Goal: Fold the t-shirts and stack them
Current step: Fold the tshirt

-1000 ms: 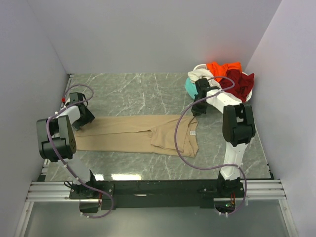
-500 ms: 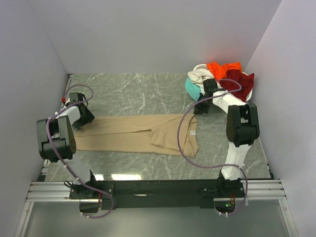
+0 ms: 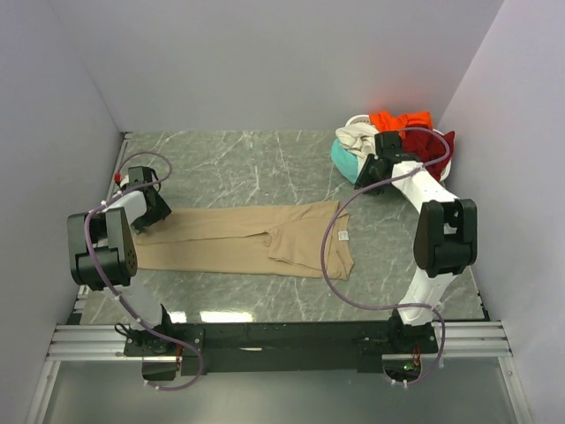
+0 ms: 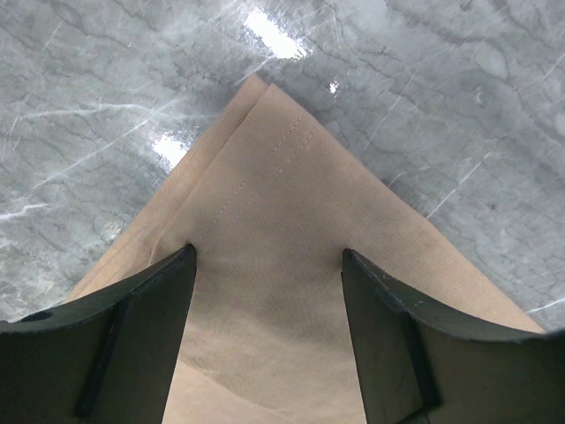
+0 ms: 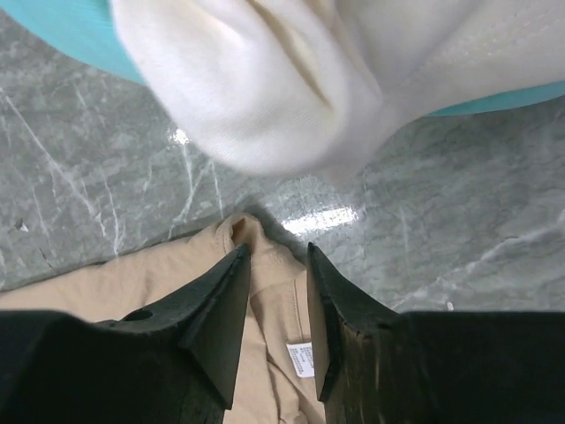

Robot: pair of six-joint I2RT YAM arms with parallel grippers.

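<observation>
The large tan t-shirt (image 3: 247, 240) lies folded into a long strip across the table. My left gripper (image 3: 150, 210) is open over its left end, and the cloth (image 4: 274, 203) lies flat between the fingers (image 4: 150, 300). My right gripper (image 3: 365, 179) is open above the shirt's far right corner (image 5: 265, 256), with the neck label (image 5: 300, 358) below it. Nothing is held. The cream-white (image 3: 353, 137), orange (image 3: 397, 120), dark red (image 3: 433, 146) and teal (image 3: 340, 157) t-shirts are heaped at the back right. The cream one (image 5: 265, 71) bulges just ahead of the right fingers.
The heap sits in a white basket (image 3: 448, 166) in the back right corner, close to the right wall. Grey marble tabletop (image 3: 247, 168) shows behind the tan shirt. Walls close in the table on the left, back and right.
The right gripper's jaws have parted, and it has moved back and right, away from the tan shirt's corner toward the heap. The left arm has not moved.
</observation>
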